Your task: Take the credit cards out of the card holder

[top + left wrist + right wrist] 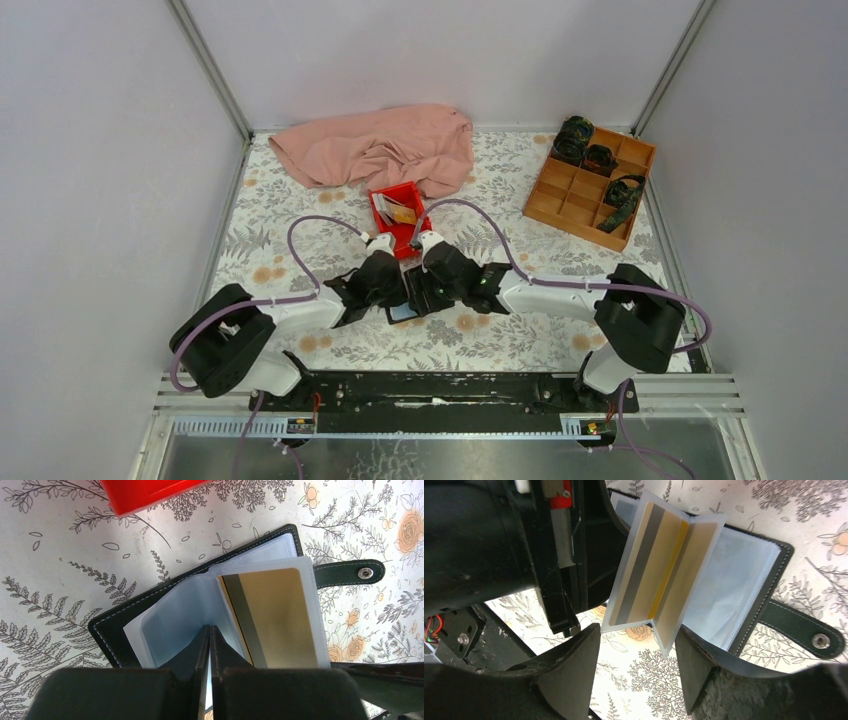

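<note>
Left gripper [209, 632] pressed together, pinching the near edge of a clear sleeve [175, 612] of the card holder [107, 632]. Right gripper [636, 635] spread wide, fingers [574, 672] on either side of the raised sleeve's edge, with no contact that can be made out. Card holder open, black cover down on the floral table [60, 555], just beside the red tray [145, 492], between the two wrists.

From the left wrist: gold credit card [280, 615] with a dark stripe inside the sleeve right of the closed fingers, and the snap strap [350, 572] flat on the cloth.

Only from the right wrist: sleeve standing up off the cover, gold showing on both leaves.

Only from above: pink cloth [380, 150] and wooden box [590, 185] at the far side, holder mostly hidden under the grippers.
</note>
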Controlling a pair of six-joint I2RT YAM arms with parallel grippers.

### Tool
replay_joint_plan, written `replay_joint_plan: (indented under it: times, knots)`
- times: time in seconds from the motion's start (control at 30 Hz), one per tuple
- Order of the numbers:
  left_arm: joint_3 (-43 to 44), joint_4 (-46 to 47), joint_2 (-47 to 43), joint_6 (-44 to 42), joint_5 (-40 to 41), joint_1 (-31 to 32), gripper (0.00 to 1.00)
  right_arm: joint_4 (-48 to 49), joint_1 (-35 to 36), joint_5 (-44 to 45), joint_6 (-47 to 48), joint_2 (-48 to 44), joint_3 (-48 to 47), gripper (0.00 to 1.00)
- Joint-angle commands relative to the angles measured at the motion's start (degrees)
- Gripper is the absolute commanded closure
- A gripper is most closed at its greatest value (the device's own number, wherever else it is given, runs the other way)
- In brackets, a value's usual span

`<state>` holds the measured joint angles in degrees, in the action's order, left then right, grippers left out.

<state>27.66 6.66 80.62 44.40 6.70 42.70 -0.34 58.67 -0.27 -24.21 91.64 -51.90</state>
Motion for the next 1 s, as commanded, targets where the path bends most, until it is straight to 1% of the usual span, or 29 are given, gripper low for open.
replay_joint_plan:
  times: [0.0,0.2,0.23,0.27,0.37,0.47,0.53,0.6,0.73,0.77,0.8,0.83,0.87,0.9,0.97]
  knots:
    - [-2.3,-8.0,3.7,-1.1,2.1,0.1,0.94,1.6,0.7,4.9,0.3,-5.8,-1.1,0.35]
    - [-2.3,-7.3,4.0,-1.1,1.7,0.1,0.94,1.8,0.7,6.4,0.7,-7.8,-0.4,0.35]
    - [-2.3,-7.3,4.0,-1.1,1.7,0.1,0.94,1.8,0.7,6.3,0.7,-7.2,-0.4,0.39]
    - [-2.3,-7.2,3.9,-1.1,1.6,0.1,0.94,1.8,0.7,6.2,0.5,-6.5,-0.7,0.45]
    - [-2.5,-7.5,3.4,-1.0,1.7,0.1,0.94,2.5,0.7,6.7,-0.2,-3.6,-0.5,0.67]
    - [-2.7,-7.9,2.5,-0.9,1.9,0.2,0.94,3.0,0.4,8.3,-0.7,-0.8,-0.4,0.85]
    - [-3.0,-8.1,1.7,-0.7,2.0,0.1,0.94,3.6,0.4,8.5,-0.7,0.0,-0.2,0.93]
    - [-3.0,-9.1,0.6,-0.4,2.9,0.1,0.93,3.7,0.3,7.9,-0.5,0.3,-0.2,0.95]
    - [-1.5,-15.7,-4.0,1.6,8.4,0.6,0.86,3.9,0.4,7.3,-0.3,1.3,-0.4,0.95]
    - [-1.1,-17.4,-5.7,1.8,9.3,0.7,0.83,3.9,0.3,7.3,-0.2,1.8,-0.4,0.95]
    - [-0.7,-18.8,-7.5,2.1,10.2,0.9,0.76,3.9,0.3,7.2,-0.1,2.2,-0.5,0.95]
    - [-0.2,-20.6,-9.5,2.4,11.3,1.1,0.67,3.9,0.3,7.2,0.0,2.8,-0.6,0.95]
    - [0.4,-22.3,-12.1,2.6,12.3,1.4,0.62,3.9,0.3,7.1,0.1,3.2,-0.7,0.95]
    - [0.8,-24.2,-14.2,3.1,13.3,1.7,0.58,4.1,0.3,7.1,0.3,3.3,-0.7,0.95]
    - [1.5,-27.2,-18.8,3.5,14.8,2.0,0.56,4.7,0.3,6.6,0.2,4.7,-0.8,0.95]
